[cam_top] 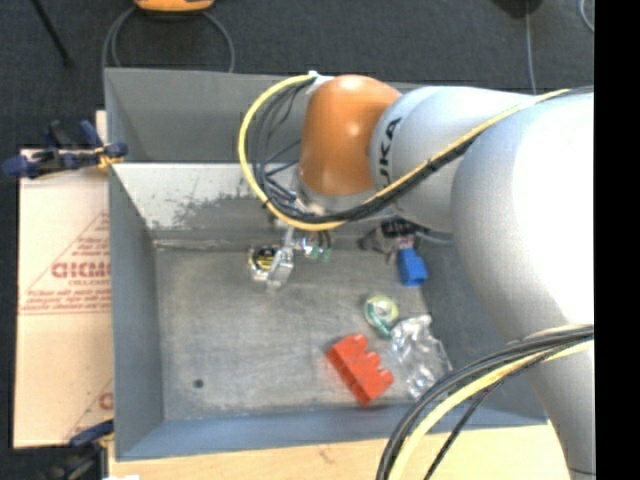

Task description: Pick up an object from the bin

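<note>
The jaws hung low at the back of the bin [134, 308], near the foot of its rear wall, and just beside their pale metal tip lay a small dark thing [263, 259] with a yellow mark on it, roundish and too small to tell its kind. It sat on the grey floor left of the bin's middle, touching or nearly touching the tip; which of the two could not be told. Whether the jaws were open or shut, and whether they had hold of anything, could not be told either, for the orange cover [340, 133] on the wrist and its looped cables hid much of them. A small green piece [319, 251] showed just right of the tip. Farther right lay a blue piece [411, 267] under the arm [480, 198]. Well apart toward the front right were a green-and-white ring [381, 313], a crumpled bit of clear plastic [418, 353] and a red studded block [360, 368], the block and plastic close together.
</note>
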{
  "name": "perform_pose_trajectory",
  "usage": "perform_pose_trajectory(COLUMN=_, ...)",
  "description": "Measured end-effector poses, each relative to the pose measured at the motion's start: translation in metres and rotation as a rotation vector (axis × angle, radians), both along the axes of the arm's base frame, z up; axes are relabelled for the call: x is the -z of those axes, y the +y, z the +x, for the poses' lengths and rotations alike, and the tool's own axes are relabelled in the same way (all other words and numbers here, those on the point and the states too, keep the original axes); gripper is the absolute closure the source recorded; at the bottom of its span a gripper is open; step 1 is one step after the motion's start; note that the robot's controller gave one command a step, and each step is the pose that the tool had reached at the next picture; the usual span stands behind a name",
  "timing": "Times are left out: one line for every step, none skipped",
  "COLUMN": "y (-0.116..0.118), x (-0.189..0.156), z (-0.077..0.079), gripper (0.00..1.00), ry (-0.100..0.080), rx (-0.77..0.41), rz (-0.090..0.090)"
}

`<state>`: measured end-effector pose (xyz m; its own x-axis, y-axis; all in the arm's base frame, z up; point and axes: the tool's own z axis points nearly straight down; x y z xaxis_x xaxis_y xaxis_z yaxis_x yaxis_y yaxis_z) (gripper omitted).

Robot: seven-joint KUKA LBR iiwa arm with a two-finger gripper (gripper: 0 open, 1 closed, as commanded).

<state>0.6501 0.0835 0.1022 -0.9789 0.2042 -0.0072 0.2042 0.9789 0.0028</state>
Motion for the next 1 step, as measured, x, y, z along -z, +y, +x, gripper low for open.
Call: perform_pose_trajectory(y=-0.0080, x=-0.0042, z=0.0055, gripper=0.00, ry=0.001, rx=-0.239, rz=-0.004)
